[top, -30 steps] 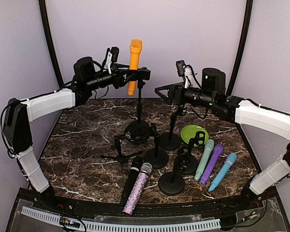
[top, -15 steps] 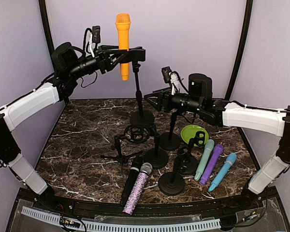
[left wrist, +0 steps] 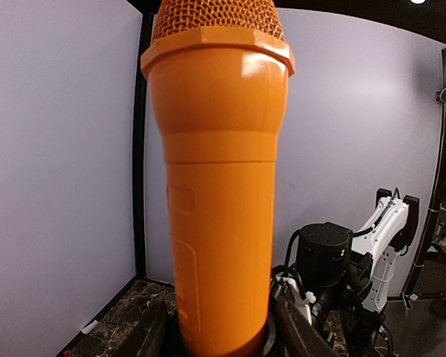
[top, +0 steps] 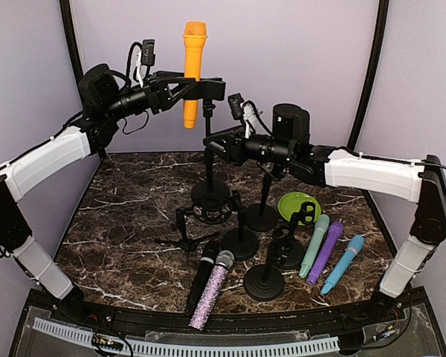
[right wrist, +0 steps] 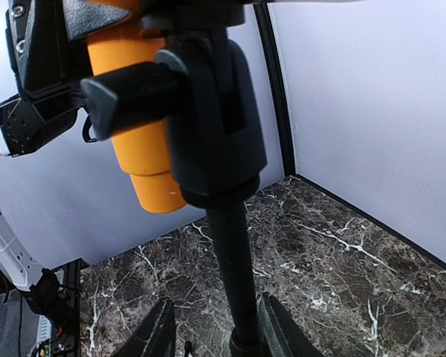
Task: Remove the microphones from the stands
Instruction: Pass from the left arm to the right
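An orange microphone (top: 193, 67) stands upright in the clip (top: 212, 90) of a tall black stand (top: 208, 160). My left gripper (top: 184, 88) is shut on the microphone's body just above the clip. In the left wrist view the orange microphone (left wrist: 219, 186) fills the frame, with the left gripper (left wrist: 223, 336) clasping its lower part. My right gripper (top: 212, 143) straddles the stand's pole below the clip. In the right wrist view the pole (right wrist: 230, 245) runs between the right gripper (right wrist: 219, 331) jaws, close to one finger with a gap at the other. I cannot tell whether the round base (top: 210, 190) rests on the table.
Several empty black stands (top: 262, 216) and a small tripod (top: 183, 236) crowd the middle of the marble table (top: 119, 245). A black microphone (top: 201, 277) and a glittery one (top: 212, 288) lie in front. Green (top: 314, 245), purple (top: 325, 251) and blue (top: 343, 264) microphones lie right, beside a green bowl (top: 295, 202).
My left arm has lifted the orange microphone, with its stand, higher and to the left. My right gripper has moved left to the stand's pole and narrowed its jaws around it.
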Action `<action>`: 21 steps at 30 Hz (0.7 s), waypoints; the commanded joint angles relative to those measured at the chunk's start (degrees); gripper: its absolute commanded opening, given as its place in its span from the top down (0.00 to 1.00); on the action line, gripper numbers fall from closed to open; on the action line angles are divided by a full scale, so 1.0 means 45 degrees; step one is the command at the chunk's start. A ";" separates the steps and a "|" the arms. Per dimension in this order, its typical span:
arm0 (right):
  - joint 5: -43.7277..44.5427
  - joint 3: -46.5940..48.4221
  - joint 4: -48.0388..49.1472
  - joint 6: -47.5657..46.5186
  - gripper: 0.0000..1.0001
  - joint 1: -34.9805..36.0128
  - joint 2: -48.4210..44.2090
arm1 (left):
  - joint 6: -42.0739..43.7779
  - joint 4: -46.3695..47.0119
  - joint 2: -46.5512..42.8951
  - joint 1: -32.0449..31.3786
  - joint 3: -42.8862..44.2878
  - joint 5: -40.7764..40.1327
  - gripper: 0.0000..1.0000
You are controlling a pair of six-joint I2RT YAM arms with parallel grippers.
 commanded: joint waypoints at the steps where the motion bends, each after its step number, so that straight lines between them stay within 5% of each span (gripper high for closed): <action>1: 0.0123 0.0441 0.0713 -0.0115 0.66 0.0103 0.0234 | -0.0539 0.0922 -0.1133 -0.0088 0.0641 0.0365 1.00; 13: -0.0077 0.0948 0.1942 0.0399 0.70 0.0103 0.1108 | -0.0398 0.1078 -0.1364 -0.0086 0.0397 0.0326 1.00; 21: -0.0173 0.0929 0.2915 0.0742 0.93 0.0160 0.1189 | -0.0031 0.0913 -0.1443 -0.0089 0.0274 0.0247 1.00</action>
